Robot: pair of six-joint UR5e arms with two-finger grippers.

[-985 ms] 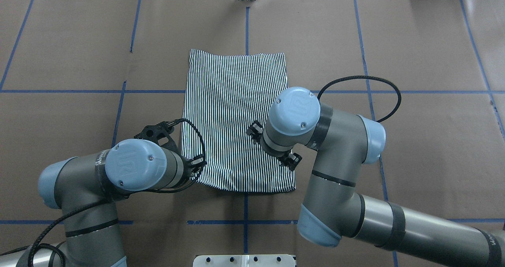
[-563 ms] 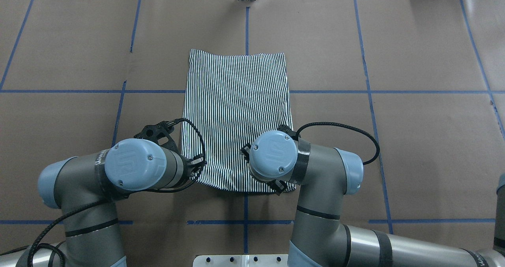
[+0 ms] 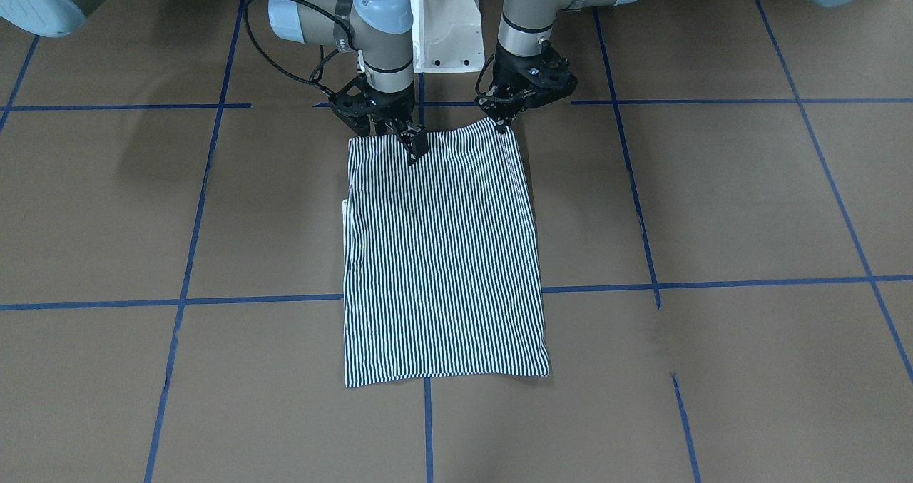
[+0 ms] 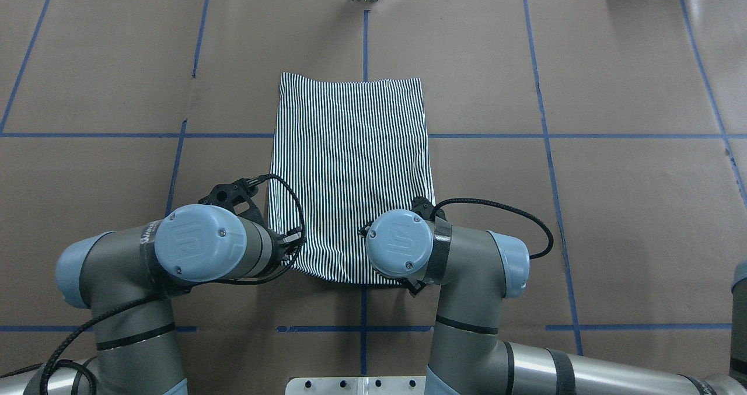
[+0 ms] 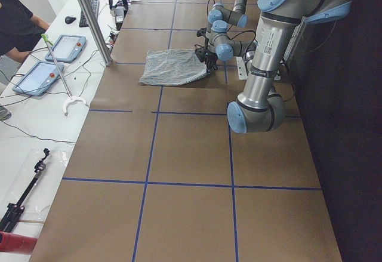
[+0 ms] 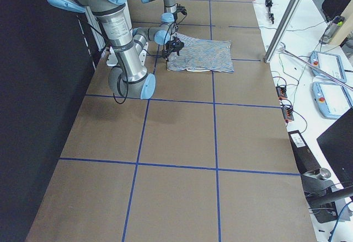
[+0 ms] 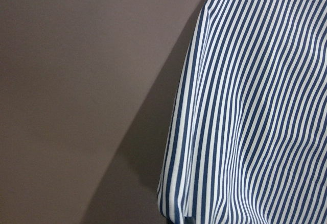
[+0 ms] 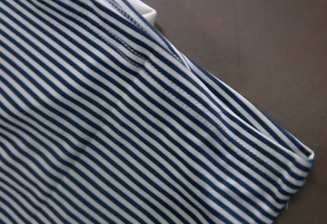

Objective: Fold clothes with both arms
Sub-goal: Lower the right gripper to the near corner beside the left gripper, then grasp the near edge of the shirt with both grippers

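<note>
The striped polo shirt (image 3: 442,255) lies folded into a long rectangle on the brown table, also in the overhead view (image 4: 350,161). My left gripper (image 3: 505,123) is at the shirt's near corner on my left side. Its fingers meet on the fabric, which stands slightly raised in the left wrist view (image 7: 255,106). My right gripper (image 3: 414,148) rests its tip on the shirt's near edge, toward my right side. Its jaws stand wide open. The right wrist view shows a seam and a cream collar tip (image 8: 145,10). In the overhead view both wrists hide the grippers.
The white pedestal base (image 3: 446,33) stands just behind the shirt's near edge. Blue tape lines (image 4: 365,45) cross the brown table cover. A metal post (image 5: 89,17), tablets (image 5: 62,47) and a person (image 5: 18,23) are beyond the table's far edge.
My right arm has moved back toward me and down, from mid-shirt to the shirt's near edge. My left arm and the shirt have not moved.
</note>
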